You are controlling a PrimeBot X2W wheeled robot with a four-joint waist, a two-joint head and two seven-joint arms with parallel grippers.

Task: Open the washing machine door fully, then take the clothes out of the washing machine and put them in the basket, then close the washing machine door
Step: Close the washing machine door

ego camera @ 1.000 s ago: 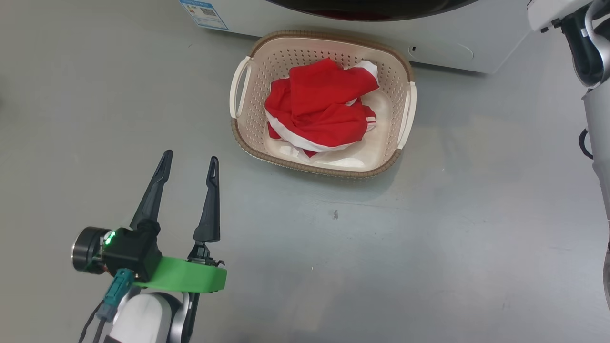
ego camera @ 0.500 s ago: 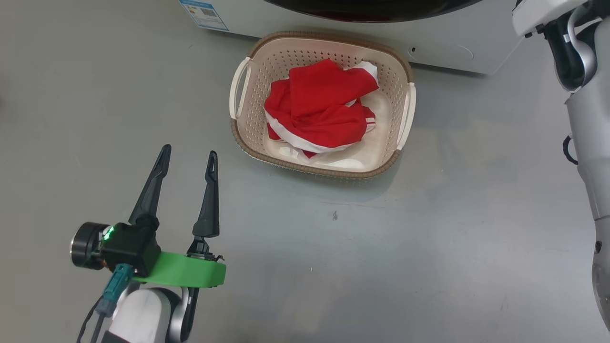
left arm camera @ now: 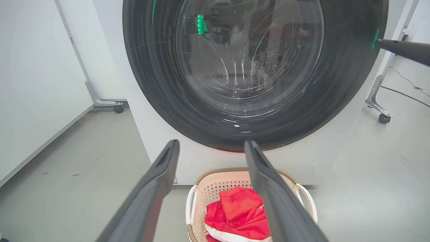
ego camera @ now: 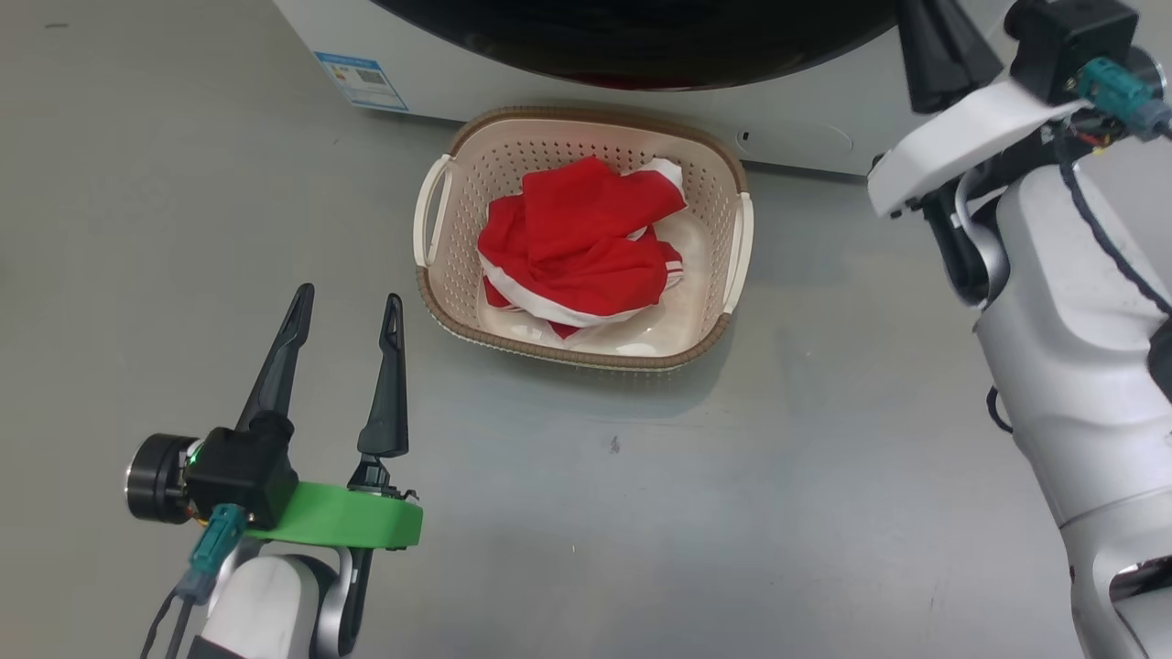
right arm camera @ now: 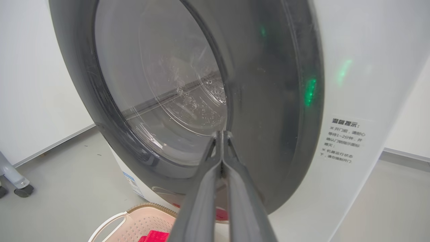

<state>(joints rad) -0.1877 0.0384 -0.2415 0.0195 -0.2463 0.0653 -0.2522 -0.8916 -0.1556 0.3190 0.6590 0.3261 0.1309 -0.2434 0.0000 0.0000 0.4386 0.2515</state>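
head view: washing machine (ego camera: pixel 806 128) cut by the top edge; of the washing machine door (ego camera: pixel 641 46) just the lower arc of the black ring shows. red streak (ego camera: pixel 632 81) under that arc: cloth or reflection, cannot tell. label (ego camera: pixel 362 81): print too small to read. clothes (ego camera: pixel 577 247): top red piece hides the lower layers, count unclear. right end effector (right arm camera: pixel 221 134): in head view its tips run off the top edge.
left wrist view: basket (left arm camera: pixel 215 178) cut by the bottom edge, partly behind one of the fingers (left arm camera: pixel 278 201) of the left end effector (left arm camera: pixel 211 146); drum (left arm camera: pixel 268 60) blurred by reflections.
right wrist view: sticker (right arm camera: pixel 344 141) text partly legible.
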